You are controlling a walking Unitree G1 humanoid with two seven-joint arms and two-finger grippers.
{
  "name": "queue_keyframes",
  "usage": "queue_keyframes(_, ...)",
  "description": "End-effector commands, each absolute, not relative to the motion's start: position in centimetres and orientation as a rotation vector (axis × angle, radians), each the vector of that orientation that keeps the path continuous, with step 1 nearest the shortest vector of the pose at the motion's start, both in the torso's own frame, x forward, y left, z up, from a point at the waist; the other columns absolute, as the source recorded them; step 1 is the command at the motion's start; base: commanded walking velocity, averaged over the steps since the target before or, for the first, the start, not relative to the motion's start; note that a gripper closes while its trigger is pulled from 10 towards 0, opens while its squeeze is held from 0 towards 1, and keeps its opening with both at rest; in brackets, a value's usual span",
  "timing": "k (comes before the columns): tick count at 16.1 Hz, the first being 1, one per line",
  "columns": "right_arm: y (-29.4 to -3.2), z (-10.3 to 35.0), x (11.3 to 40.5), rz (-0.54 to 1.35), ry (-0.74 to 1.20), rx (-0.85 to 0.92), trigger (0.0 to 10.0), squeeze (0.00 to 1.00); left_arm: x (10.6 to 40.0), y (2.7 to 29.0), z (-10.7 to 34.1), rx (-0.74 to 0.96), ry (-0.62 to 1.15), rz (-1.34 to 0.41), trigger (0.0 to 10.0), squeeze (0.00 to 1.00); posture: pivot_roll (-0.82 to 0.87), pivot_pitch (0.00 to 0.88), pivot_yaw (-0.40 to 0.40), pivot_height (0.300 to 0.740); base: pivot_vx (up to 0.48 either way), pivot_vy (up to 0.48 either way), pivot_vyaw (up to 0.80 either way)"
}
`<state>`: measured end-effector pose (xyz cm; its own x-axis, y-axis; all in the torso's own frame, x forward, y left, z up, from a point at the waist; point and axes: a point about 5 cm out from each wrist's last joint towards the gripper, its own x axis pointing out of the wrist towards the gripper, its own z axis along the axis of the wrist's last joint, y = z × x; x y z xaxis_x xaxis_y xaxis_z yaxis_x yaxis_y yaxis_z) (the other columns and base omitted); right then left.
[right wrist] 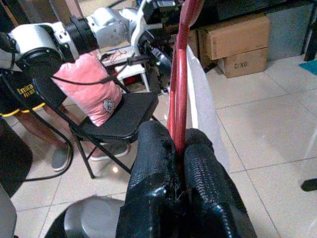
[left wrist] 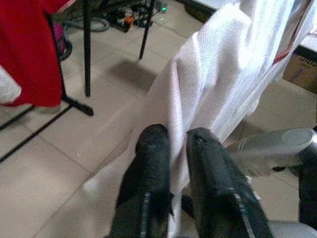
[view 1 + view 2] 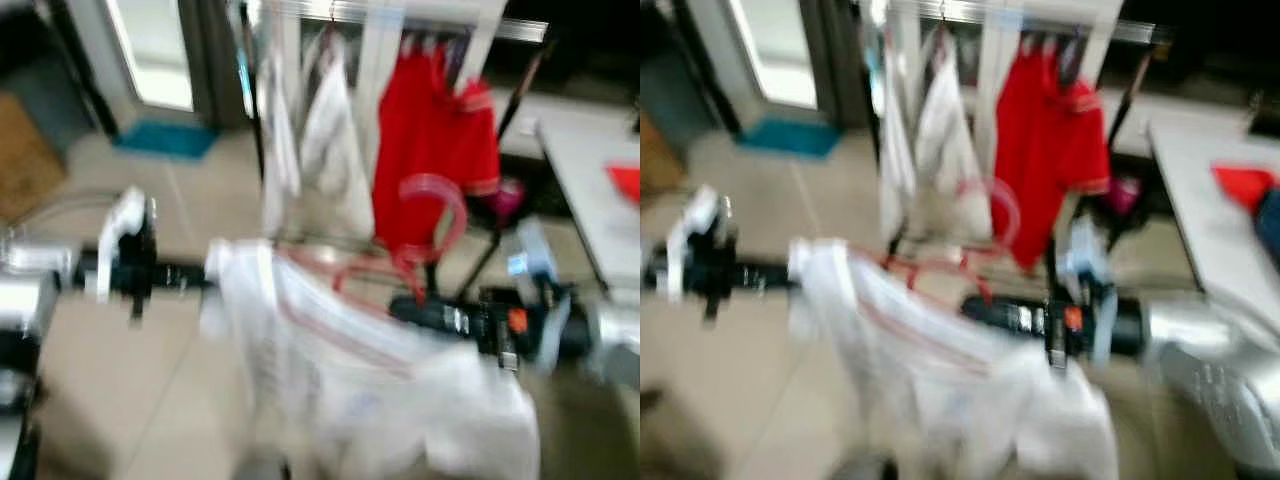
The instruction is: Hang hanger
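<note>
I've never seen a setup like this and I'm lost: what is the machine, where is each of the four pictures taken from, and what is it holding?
It is a walking humanoid robot with two silver arms, each ending in two black fingers. The two blurred pictures come from cameras in its head, looking down at its arms. The other two come from cameras on its wrists, looking along the fingers. The left gripper pinches a white garment. The right gripper is closed on a red hanger that carries that garment. Ahead stands a clothes rack with a red shirt and white clothes already hanging. The floor is pale tile.
</note>
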<state>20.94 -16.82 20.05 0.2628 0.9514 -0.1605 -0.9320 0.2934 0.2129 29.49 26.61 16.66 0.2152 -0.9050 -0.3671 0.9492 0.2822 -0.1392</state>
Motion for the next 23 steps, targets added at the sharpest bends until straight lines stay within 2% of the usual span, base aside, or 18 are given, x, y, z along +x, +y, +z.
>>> queue_keyframes(1, -16.7, 20.6, 21.0, 1.289, 0.244, 0.06, 10.0, 0.0, 29.7, 26.5, 18.1, 0.151, 0.357, -1.296, 0.0, 0.0, 0.03, 0.017, 0.009, 0.74, 0.0, 0.0, 0.0)
queue_keyframes(10, -16.6, 20.5, 21.2, 1.295, 0.247, 0.049, 10.0, 0.0, 29.2, 26.2, 17.8, 0.102, 0.324, -1.249, 0.0, 0.0, 0.03, 0.013, 0.004, 0.74, 0.0, 0.0, 0.0)
queue_keyframes(14, -16.9, 20.1, 21.4, 1.25, 0.271, 0.029, 10.0, 0.0, 28.7, 27.0, 17.9, 0.102, 0.324, -1.206, 0.0, 0.0, 0.03, 0.012, 0.008, 0.74, 0.0, 0.0, 0.0)
queue_keyframes(19, -17.3, 19.0, 22.0, 1.194, 0.326, -0.002, 10.0, 0.0, 27.6, 28.3, 19.6, 0.141, 0.31, -1.17, 0.0, 0.0, 0.04, 0.015, 0.004, 0.74, 0.0, 0.0, 0.0)
queue_keyframes(23, -17.1, 19.1, 21.8, 1.217, 0.316, 0.004, 10.0, 0.0, 28.2, 28.7, 20.1, 0.208, 0.228, -1.071, 0.0, 0.0, 0.04, 0.015, 0.001, 0.74, 0.0, 0.0, 0.0)
